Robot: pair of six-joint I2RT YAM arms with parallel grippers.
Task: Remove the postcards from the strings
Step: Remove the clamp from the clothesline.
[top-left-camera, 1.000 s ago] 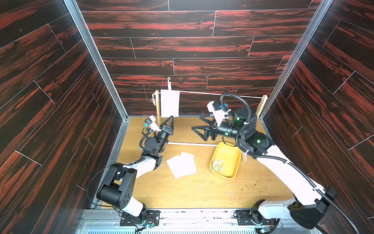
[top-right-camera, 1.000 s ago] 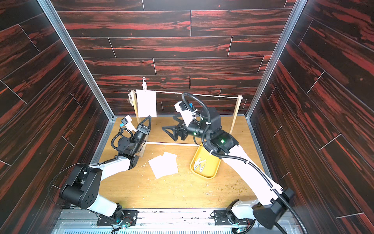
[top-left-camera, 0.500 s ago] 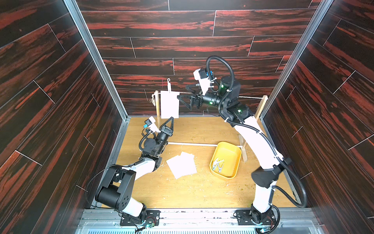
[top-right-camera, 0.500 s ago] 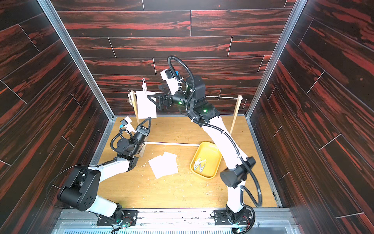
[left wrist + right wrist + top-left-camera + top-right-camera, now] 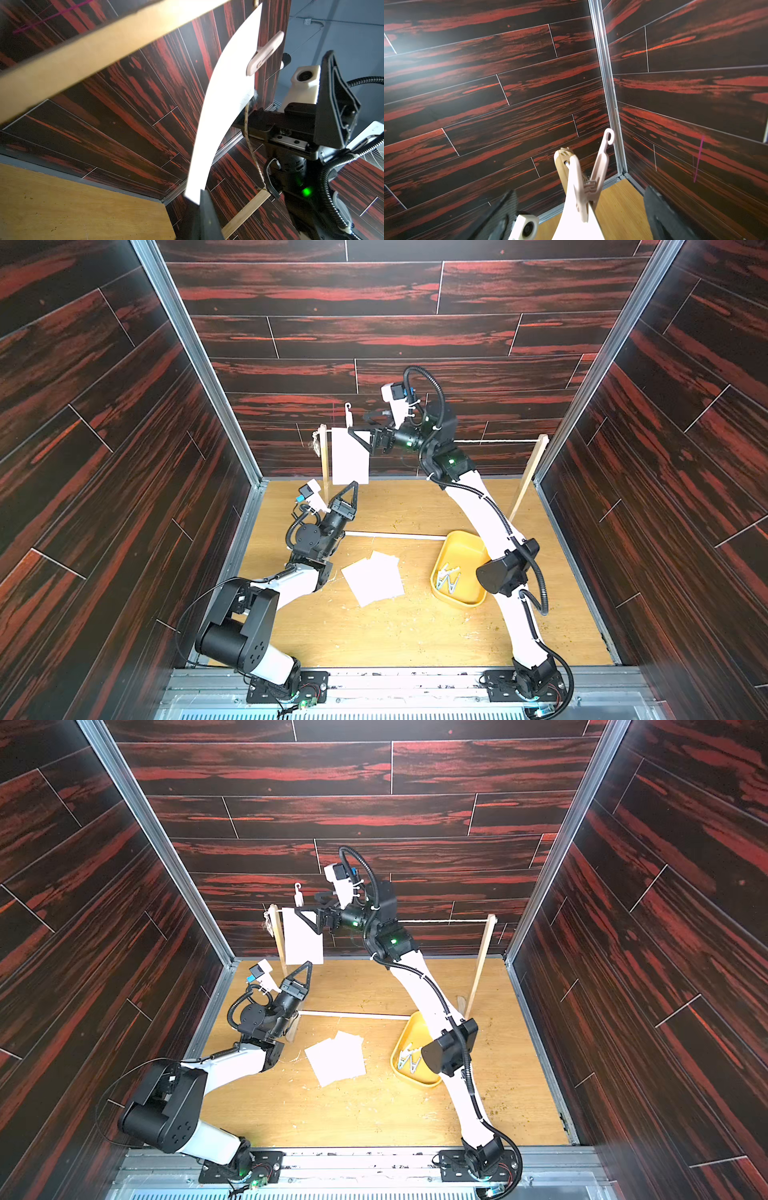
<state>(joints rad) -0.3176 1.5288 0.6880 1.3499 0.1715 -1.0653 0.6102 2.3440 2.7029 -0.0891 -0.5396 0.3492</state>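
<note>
Up from beside the yellow tray [image 5: 459, 540] a second ago, the right gripper [image 5: 357, 423] now straddles, jaws wide apart, the clothespin [image 5: 348, 415] holding the last postcard [image 5: 349, 460] on the string [image 5: 498, 441], whose bottom corner the left gripper [image 5: 353, 487] stays pinched shut on.

The wide-spread right tool [image 5: 357, 423] overlaps the hanging postcard [image 5: 350, 460].
</note>
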